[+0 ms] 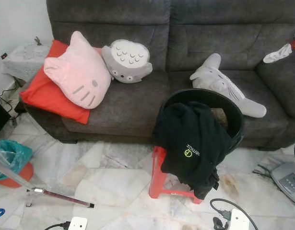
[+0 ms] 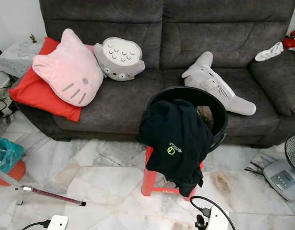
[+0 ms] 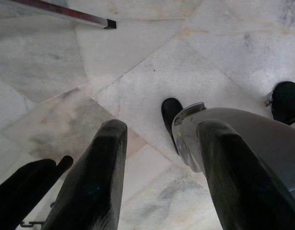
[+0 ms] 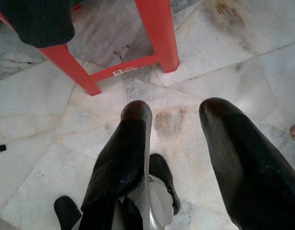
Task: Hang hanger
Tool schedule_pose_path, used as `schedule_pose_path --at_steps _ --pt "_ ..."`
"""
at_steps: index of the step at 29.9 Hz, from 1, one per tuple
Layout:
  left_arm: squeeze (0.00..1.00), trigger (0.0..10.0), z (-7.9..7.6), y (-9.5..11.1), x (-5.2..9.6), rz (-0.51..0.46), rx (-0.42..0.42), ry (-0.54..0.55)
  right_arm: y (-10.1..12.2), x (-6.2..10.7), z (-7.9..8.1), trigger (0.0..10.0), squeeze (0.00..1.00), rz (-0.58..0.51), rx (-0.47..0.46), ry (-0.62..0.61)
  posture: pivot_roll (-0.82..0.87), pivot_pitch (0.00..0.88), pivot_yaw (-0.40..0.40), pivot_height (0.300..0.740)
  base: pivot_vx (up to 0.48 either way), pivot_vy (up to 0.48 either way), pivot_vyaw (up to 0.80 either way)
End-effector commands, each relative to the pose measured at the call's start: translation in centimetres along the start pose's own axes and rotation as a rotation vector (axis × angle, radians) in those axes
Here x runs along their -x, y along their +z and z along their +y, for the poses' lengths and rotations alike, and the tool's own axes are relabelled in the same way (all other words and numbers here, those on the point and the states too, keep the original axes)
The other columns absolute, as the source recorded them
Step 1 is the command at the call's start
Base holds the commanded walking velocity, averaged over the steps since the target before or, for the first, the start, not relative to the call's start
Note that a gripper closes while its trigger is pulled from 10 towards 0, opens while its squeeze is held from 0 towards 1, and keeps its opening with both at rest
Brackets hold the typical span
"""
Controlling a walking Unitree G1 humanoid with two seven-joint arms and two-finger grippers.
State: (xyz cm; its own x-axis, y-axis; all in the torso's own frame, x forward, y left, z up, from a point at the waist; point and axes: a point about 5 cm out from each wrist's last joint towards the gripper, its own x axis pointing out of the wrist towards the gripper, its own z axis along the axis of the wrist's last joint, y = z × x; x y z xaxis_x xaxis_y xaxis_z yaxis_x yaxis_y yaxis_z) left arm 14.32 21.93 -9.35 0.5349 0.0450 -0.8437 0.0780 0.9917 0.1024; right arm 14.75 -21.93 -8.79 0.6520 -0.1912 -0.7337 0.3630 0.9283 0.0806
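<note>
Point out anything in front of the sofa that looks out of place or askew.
A black garment spills over the rim of a black basket that sits tilted on a small red stool, hanging partway down the stool. A white sock lies on the sofa's armrest. Both grippers, left and right, hang open above the floor.

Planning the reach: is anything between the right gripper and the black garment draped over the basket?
Nothing visible does. The right gripper, fingers open, points at bare floor just short of the red stool; the black garment hangs over the basket rim onto it. The left gripper hangs idle.
</note>
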Motion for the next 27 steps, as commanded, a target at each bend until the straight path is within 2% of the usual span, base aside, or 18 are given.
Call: schedule_pose_path --at_steps 1,13,27 --pt "0.0 10.0 0.13 -0.58 0.15 0.019 -0.018 -0.001 -0.05 0.0 0.16 10.0 0.0 -0.001 -0.023 -0.002 -0.09 0.048 0.023 0.74 0.244 0.0 -0.66" --pt "0.0 10.0 0.09 -0.51 0.13 0.013 -0.012 0.002 0.21 -0.09 0.4 10.0 0.0 -0.014 -0.025 0.013 -0.09 0.047 0.021 0.74 0.223 0.0 -0.62" --pt "0.0 10.0 0.01 -0.46 0.12 0.007 -0.003 0.002 0.35 -0.14 0.8 10.0 0.0 -0.023 -0.022 0.028 -0.08 0.045 0.014 0.74 0.0 0.0 0.0"
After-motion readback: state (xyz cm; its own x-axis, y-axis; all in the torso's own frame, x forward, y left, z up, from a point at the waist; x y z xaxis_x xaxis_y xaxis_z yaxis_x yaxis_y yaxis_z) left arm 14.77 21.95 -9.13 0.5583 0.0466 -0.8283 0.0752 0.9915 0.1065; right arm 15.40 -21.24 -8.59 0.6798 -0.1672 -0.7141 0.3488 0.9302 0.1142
